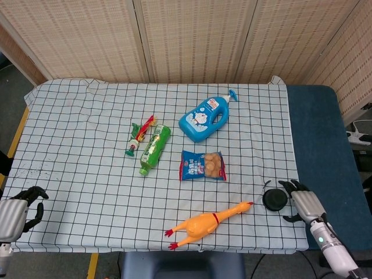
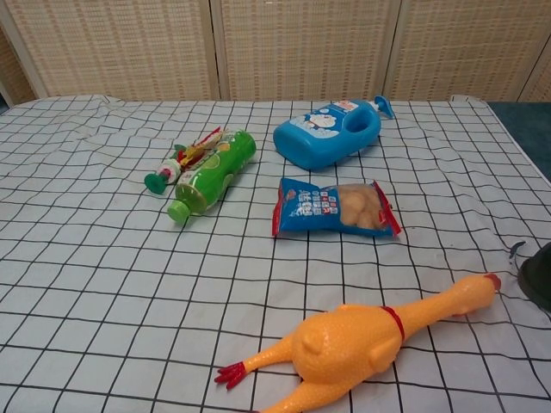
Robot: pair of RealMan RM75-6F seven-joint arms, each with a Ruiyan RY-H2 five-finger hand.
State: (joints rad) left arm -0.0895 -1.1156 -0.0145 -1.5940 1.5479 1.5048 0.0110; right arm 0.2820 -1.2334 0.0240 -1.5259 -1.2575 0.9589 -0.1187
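— So, where is the right robot hand point(image 1: 303, 201)?

— Low at the right edge of the worktop point(image 1: 70, 128), just beside the black round puck point(image 1: 274, 199). Its dark fingers point(image 1: 289, 186) are spread apart and reach toward the puck's right side. Whether they touch it, I cannot tell from the head view. It has hold of nothing.

— And the puck itself?

— It lies flat on the checked cloth point(image 1: 244, 116) near the front right corner, with a thin cord curling off its upper left. In the chest view only a dark sliver of it shows at the right border, and the hand does not appear there.

— What about the left robot hand point(image 1: 17, 210)?

— It sits off the front left corner of the cloth, fingers curled inward on nothing, well apart from every object.

— What else lies on the cloth?

— A yellow rubber chicken point(image 1: 206, 223) lies near the front edge, its beak pointing toward the puck. Behind it lies a blue snack packet point(image 1: 202, 165), and further back a blue bottle point(image 1: 204, 118) on its side, pump toward the far right. To the left lies a green bottle point(image 1: 153, 148), cap toward the front, with a small red-and-green wrapped item point(image 1: 140, 135) just beside it on its left.
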